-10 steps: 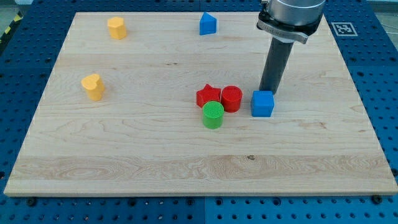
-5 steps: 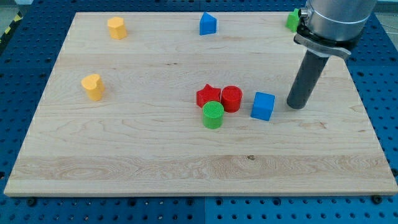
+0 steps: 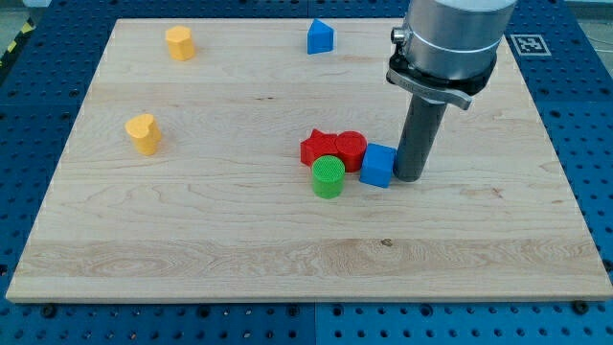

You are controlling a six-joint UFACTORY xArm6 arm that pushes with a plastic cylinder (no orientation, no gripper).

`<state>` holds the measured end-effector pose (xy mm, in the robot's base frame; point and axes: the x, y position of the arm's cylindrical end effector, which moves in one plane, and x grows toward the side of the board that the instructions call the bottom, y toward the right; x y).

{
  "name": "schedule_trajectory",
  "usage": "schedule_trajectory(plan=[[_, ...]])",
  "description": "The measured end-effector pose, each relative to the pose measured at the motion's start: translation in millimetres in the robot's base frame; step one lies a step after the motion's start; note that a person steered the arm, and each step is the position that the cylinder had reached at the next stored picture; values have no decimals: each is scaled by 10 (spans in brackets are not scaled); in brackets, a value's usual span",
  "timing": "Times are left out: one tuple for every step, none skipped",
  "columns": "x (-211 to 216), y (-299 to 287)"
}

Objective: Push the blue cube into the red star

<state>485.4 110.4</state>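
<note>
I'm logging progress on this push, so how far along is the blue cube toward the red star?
Done: my tip sits against the blue cube's right side, and the cube meets the red cylinder. In hand: the leftward push. Left: the cylinder lies between the cube and the red star, so the cube does not touch the star. The green cylinder sits just below them.

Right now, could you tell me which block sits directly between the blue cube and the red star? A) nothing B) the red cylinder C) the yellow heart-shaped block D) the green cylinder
B: the red cylinder sits between the blue cube and the red star, appearing to touch both; my tip is against the cube's right side in the view.
</note>
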Motion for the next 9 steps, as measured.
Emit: schedule_trajectory(plan=[[53,-234],[75,-432],[98,-621],[101,-814],[41,-501],[37,-270],[-104,-341],[-185,-662],[-185,-964]])
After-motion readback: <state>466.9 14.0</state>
